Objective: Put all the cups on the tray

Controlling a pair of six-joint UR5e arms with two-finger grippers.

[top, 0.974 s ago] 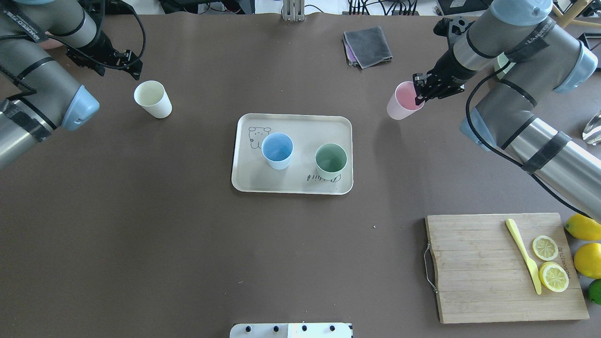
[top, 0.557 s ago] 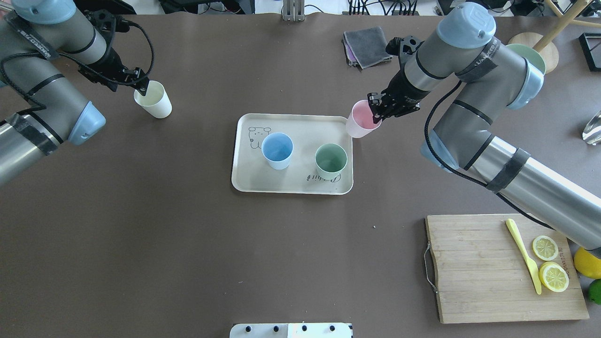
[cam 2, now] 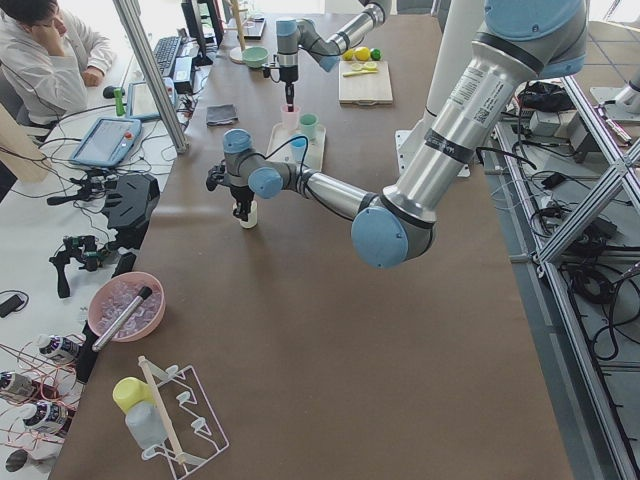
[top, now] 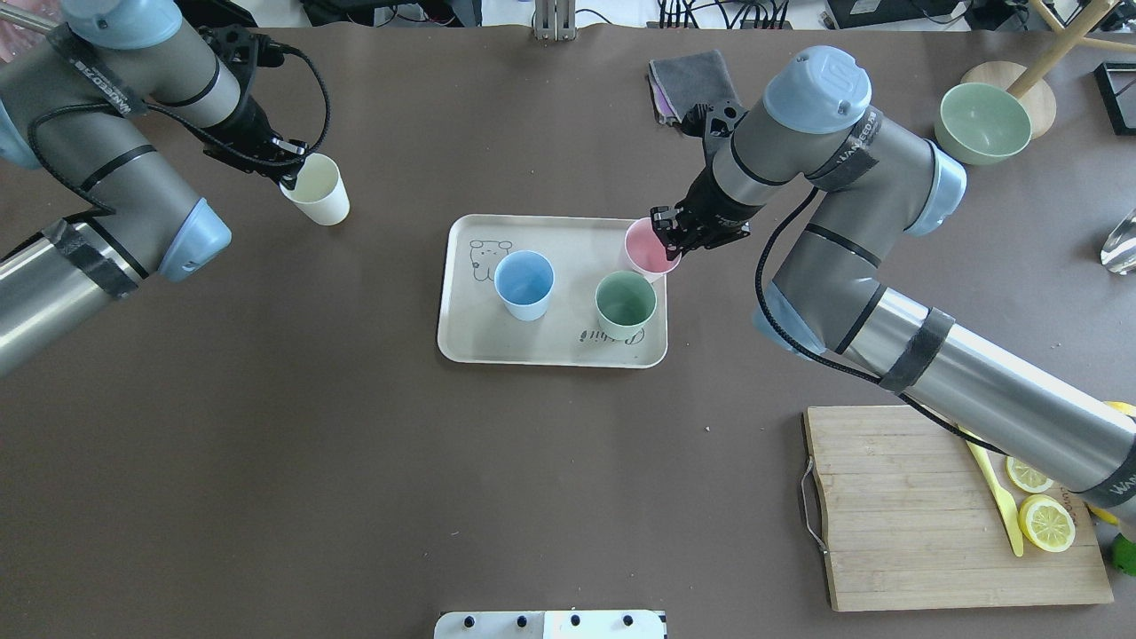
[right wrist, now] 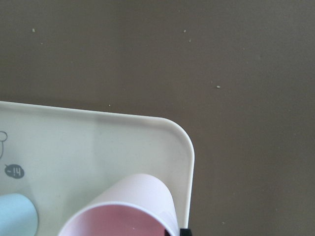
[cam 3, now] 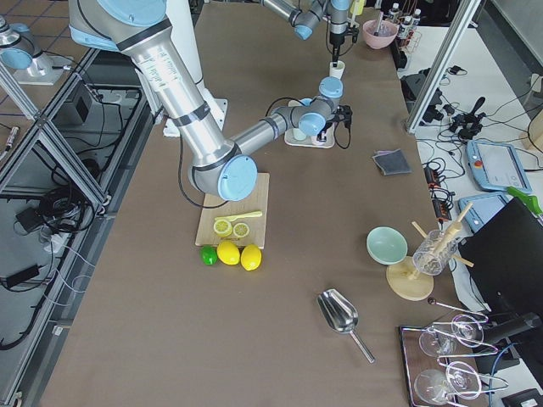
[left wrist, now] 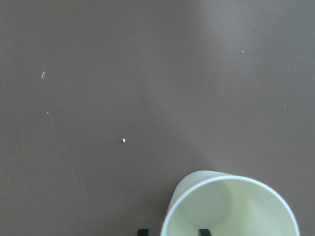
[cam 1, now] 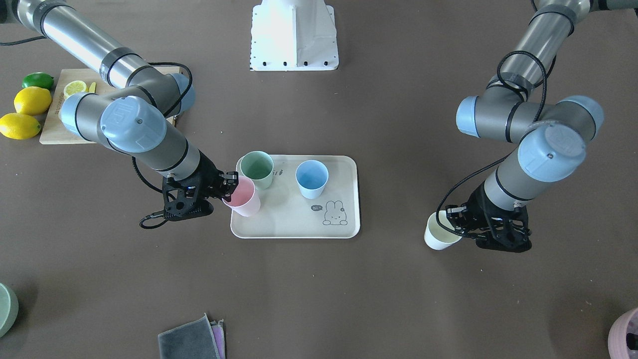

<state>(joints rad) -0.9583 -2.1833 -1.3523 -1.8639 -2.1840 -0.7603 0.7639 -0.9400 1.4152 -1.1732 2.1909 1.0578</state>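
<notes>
The beige tray (top: 568,238) lies mid-table and bears the light blue cup (top: 524,284) and the sage green cup (top: 626,303), both upright. My right gripper (top: 670,232) is shut on the rim of the pink cup (top: 646,248) and holds it tilted over the tray's far right corner, beside the green cup; the right wrist view shows the pink cup (right wrist: 128,206) over the tray's corner (right wrist: 98,147). My left gripper (top: 293,169) is closing on the rim of the cream-yellow cup (top: 321,191) at the far left, off the tray. The left wrist view shows this cup (left wrist: 231,211) over bare table.
A wooden cutting board (top: 905,515) with lemon slices and a yellow knife lies at the near right. A grey cloth (top: 697,84) and a green bowl (top: 981,122) sit at the far right. Lemons and a lime (cam 1: 30,99) lie beside the board.
My right gripper has carried the pink cup left, from the table to over the tray's corner. My left gripper has come to the cream-yellow cup, begun closing on its rim and shifted it slightly right.
</notes>
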